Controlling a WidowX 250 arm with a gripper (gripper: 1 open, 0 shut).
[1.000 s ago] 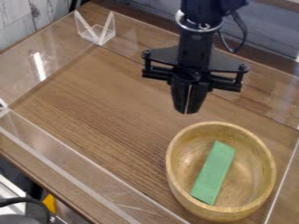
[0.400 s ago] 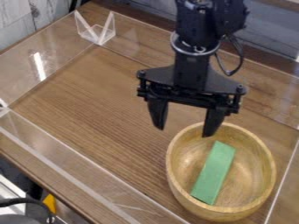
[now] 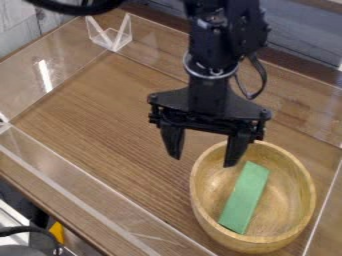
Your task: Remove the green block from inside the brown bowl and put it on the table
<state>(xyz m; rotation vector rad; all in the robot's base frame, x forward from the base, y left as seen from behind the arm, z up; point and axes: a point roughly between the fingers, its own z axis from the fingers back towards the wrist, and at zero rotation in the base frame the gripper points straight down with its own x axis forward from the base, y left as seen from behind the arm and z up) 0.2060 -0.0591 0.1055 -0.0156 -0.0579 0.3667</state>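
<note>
Black gripper (image 3: 207, 149) hangs w/ jaws spread wide, nothing between them, pointing straight down over the far-left rim of the brown bowl (image 3: 214, 214). One fingertip sits just outside the rim, the other above the bowl's inner edge; whether either touches wood can't be told. A second ago the jaws were pinched together and the tool stood farther back over bare table; since then they've snapped apart and the arm has shifted toward the camera and lower, closer to the bowl. Just below and right of the gripper, the green block (image 3: 245, 197) lies flat inside the bowl, long axis running toward the viewer, unmoved. Beyond, the table (image 3: 94, 110) spreads out w/ clear acrylic walls (image 3: 54, 60) at its edges.
</note>
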